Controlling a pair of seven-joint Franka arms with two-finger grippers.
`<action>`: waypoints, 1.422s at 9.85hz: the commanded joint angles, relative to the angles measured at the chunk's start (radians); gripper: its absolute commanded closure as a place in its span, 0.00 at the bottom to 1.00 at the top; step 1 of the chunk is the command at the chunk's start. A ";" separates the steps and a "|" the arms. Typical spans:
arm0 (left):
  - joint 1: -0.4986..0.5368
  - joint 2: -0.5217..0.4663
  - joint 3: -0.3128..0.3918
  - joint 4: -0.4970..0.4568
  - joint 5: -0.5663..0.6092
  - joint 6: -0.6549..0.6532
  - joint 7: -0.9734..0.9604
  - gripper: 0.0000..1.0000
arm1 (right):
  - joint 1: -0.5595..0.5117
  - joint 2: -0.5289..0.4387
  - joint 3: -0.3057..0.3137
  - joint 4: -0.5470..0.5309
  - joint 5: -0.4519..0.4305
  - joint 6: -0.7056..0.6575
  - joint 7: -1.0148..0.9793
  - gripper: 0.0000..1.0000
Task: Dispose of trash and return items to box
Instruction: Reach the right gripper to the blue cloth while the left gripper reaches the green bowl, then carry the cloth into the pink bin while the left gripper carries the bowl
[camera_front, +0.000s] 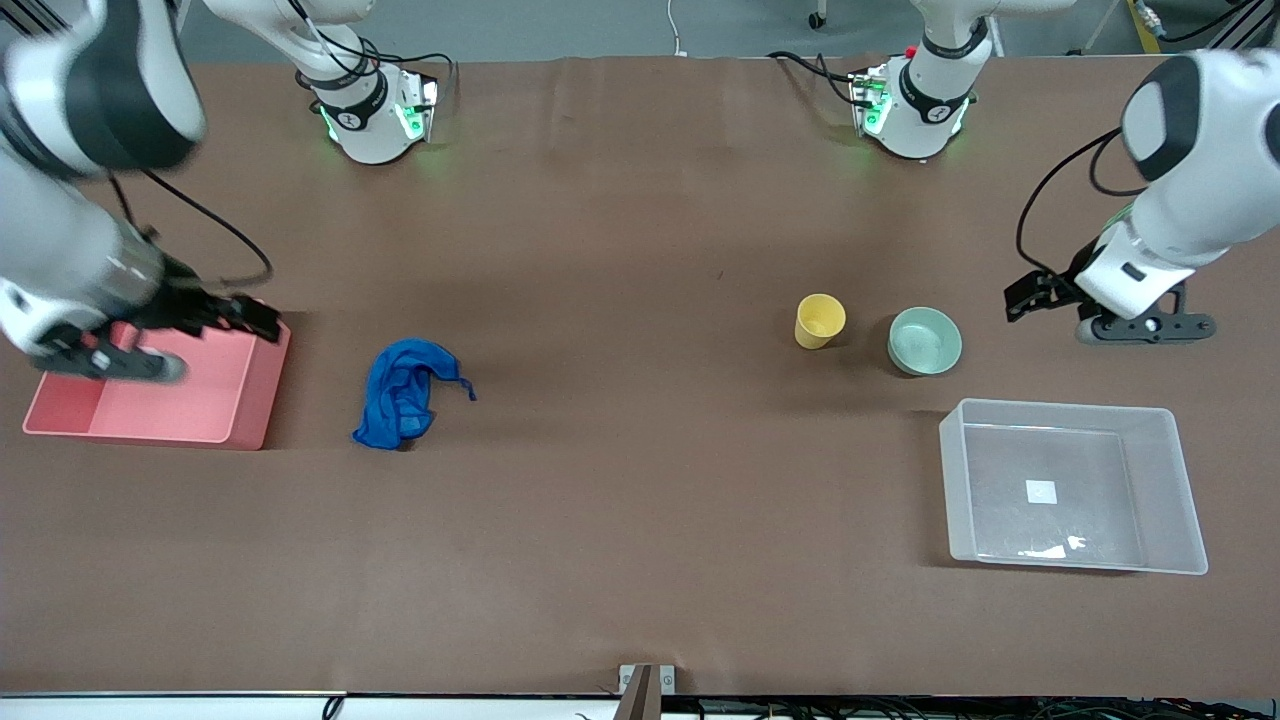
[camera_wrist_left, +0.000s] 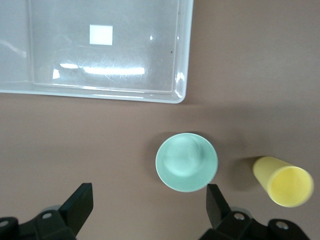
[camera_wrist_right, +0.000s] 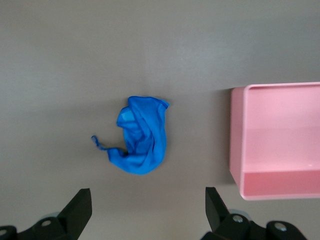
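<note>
Nearest you sits the clear box (camera_front: 1160, 440), nothing in it. You find the green bowl (camera_front: 925, 341) and yellow cup (camera_front: 819, 321) just farther back from it, the blue rag (camera_front: 404, 392) well apart beside the pink bin (camera_front: 240, 420). Left gripper (camera_wrist_left: 149, 205) hangs wide over the table by the bowl; right gripper (camera_wrist_right: 148, 204) hangs wide at that bin.

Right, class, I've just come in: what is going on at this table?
Nothing is held yet. The right gripper, jaws open, hangs over the pink bin, with the blue rag lying on the table beside that bin. The left gripper, jaws also open, is up near the mint-green bowl and the yellow cup, which stand side by side on the table. The clear box, nearer the front camera than the bowl, holds neither of them.
</note>
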 joint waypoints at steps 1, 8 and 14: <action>-0.004 -0.009 0.005 -0.271 0.000 0.287 0.015 0.00 | 0.011 0.061 0.024 -0.175 -0.011 0.230 0.013 0.00; 0.000 0.319 0.004 -0.339 0.000 0.650 0.014 0.50 | 0.014 0.316 0.024 -0.332 -0.019 0.675 0.010 0.00; -0.005 0.257 -0.001 -0.316 0.002 0.653 0.012 1.00 | 0.012 0.333 0.030 -0.303 -0.016 0.584 0.104 0.99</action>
